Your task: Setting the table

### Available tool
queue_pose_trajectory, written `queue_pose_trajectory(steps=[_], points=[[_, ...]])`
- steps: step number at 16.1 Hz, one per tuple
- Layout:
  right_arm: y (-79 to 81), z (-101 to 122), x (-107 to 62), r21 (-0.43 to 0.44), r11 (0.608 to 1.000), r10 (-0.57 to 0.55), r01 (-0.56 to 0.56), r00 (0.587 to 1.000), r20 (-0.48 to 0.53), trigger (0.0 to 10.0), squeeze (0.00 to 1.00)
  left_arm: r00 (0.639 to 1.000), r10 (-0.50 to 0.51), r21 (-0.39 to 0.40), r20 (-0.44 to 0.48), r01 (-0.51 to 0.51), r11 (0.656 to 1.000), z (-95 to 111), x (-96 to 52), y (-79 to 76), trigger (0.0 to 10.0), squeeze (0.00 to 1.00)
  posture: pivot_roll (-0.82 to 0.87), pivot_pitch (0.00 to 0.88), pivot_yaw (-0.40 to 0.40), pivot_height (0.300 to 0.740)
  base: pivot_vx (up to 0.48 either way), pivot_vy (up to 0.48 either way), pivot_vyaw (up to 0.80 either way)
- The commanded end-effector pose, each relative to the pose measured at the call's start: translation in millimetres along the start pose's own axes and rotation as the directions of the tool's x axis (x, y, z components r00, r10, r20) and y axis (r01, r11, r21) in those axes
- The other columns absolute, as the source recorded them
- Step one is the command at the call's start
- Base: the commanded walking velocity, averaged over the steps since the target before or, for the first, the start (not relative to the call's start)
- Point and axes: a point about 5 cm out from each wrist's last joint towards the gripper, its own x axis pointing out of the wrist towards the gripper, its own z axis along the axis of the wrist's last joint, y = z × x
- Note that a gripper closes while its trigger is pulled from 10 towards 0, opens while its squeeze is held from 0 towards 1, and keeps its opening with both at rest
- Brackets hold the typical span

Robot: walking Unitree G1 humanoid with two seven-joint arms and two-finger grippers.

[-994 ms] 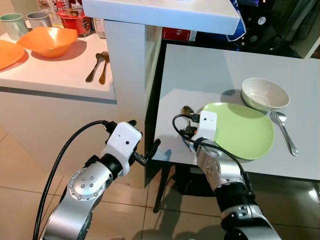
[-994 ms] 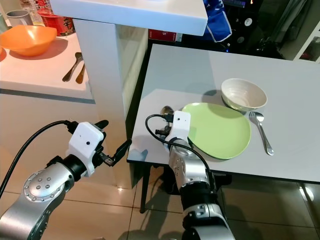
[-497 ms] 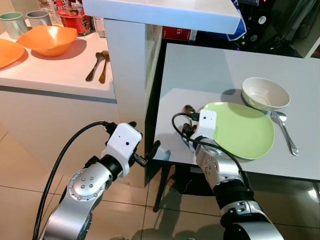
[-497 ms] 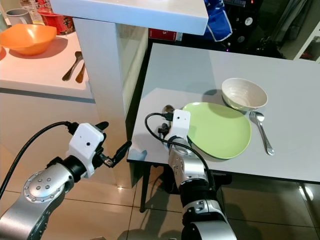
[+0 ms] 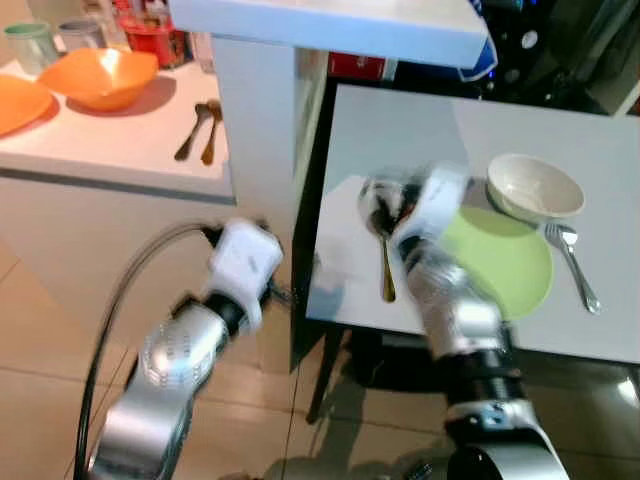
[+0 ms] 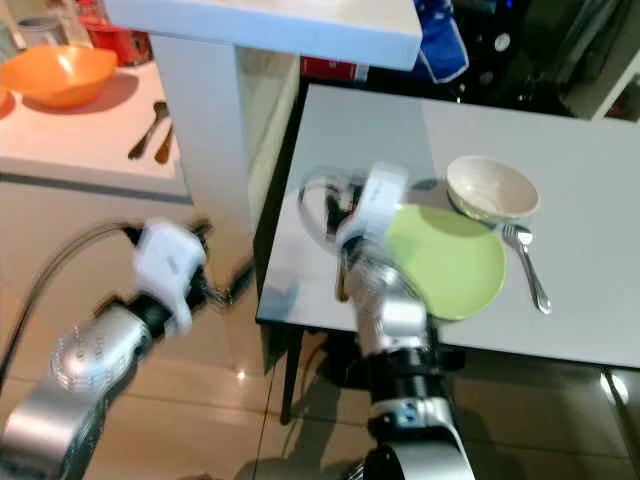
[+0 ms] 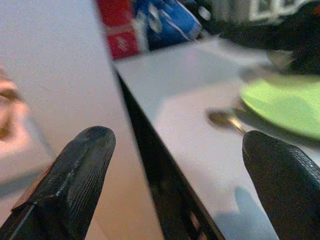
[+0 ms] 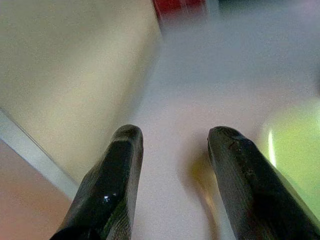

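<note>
On the table (image 5: 420, 130), a spoon (image 5: 384, 262) lay just left of the green plate (image 5: 505, 262), with the bowl (image 5: 535, 186) and fork (image 5: 572, 262) beyond. Right gripper (image 8: 172, 172) hung above the spoon, fingers parted, holding nothing. Left gripper (image 7: 175, 165) was open too, off the table edge. Best to lift straight up, clear of the handle, avoiding the plate rim.

One green plate (image 5: 505, 262), one white bowl (image 5: 535, 186), one fork (image 5: 572, 263) and one spoon (image 5: 385, 250) lay on the grey table (image 5: 400, 130). The counter (image 5: 120, 150) held one orange bowl (image 5: 100, 78), one orange plate (image 5: 15, 103), two spoons (image 5: 200, 132) and two mugs (image 5: 55, 38).
</note>
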Motion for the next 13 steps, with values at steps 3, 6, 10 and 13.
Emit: queue_pose_trajectory(steps=[3,6,10,13], points=[[-11.4,38,-21.6,-0.047,0.999,0.024,-0.019,0.992,0.122,10.0,0.0,0.992,0.123,-0.001,0.023,-0.123,0.992,11,7.1,12.0,10.0,0.0,0.01,0.0,-0.071,0.74,0.0,0.0,0.0],[-34.6,36,-47.6,-0.193,0.98,-0.028,0.042,0.997,0.076,10.0,0.0,0.979,0.199,0.01,0.031,-0.2,0.98,16,12.8,22.2,10.0,0.0,0.02,0.0,-0.062,0.74,0.0,0.0,0.0],[-54.2,19,-73.1,-0.201,0.97,-0.139,0.135,0.99,-0.004,10.0,0.0,0.945,0.326,0.033,-0.029,-0.325,0.945,2,17.0,43.5,10.0,0.0,0.02,0.0,-0.049,0.74,0.0,0.0,0.0],[-55.7,10,-76.1,-0.207,0.962,-0.197,0.177,0.977,-0.083,10.0,0.0,0.934,0.357,0.006,-0.018,-0.357,0.934,6,25.0,57.1,10.0,0.0,-0.01,0.0,-0.02,0.74,0.0,0.318,-0.15]])
